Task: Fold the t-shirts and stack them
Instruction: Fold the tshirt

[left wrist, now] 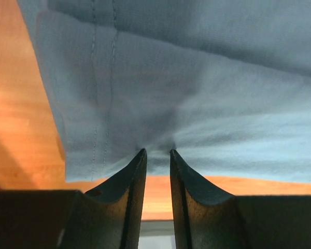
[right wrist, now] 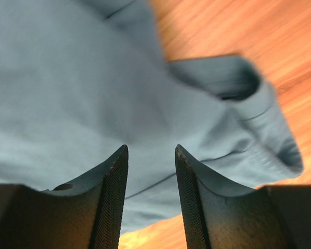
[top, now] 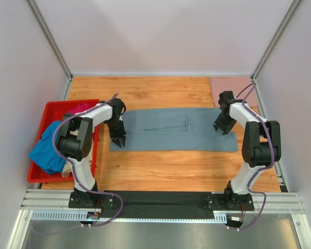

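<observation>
The large slate grey-blue t-shirt lies folded into a long strip across the middle of the wooden table. My left gripper points down on its left end. In the left wrist view its jaws stand a narrow gap apart, with the tips pressed into puckered cloth. My right gripper is over the shirt's right end. It is open and empty above the cloth, next to a loose sleeve. The dusty-pink t-shirt lies flat at the back right.
A red plastic bin stands at the left edge and holds the bright blue, magenta and beige shirts. White walls enclose the table. A black mat lies at the near edge between the arm bases.
</observation>
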{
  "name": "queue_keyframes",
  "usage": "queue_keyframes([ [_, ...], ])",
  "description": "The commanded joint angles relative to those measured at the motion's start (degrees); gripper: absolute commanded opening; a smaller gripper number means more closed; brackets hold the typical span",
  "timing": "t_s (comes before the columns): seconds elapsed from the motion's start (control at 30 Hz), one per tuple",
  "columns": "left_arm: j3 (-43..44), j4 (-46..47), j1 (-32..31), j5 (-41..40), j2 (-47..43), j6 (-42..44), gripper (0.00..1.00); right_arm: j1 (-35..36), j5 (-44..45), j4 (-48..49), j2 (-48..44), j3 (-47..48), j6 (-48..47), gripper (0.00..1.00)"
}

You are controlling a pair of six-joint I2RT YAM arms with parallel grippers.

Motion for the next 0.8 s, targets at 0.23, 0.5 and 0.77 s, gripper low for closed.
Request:
queue_keyframes([
  [0.23, -7.9, -13.7, 0.3, -8.5, -8.9, -10.3, 0.34, -2.0, -0.3, 4.6, 1.4, -1.7, -2.1, 0.42],
  [0.5, 4.9, -16.6, 0.3, -9.3, -11.4, -8.6, 0.35, -2.4, -0.7, -5.0, 1.0, 6.4, -1.7, 0.41],
  [0.77, 13.6, -3.3, 0.3, 4.3, -1.1, -3.2, 0.37, -5.6, -1.1, -11.1, -2.5, 3.2, 0.2, 0.26],
])
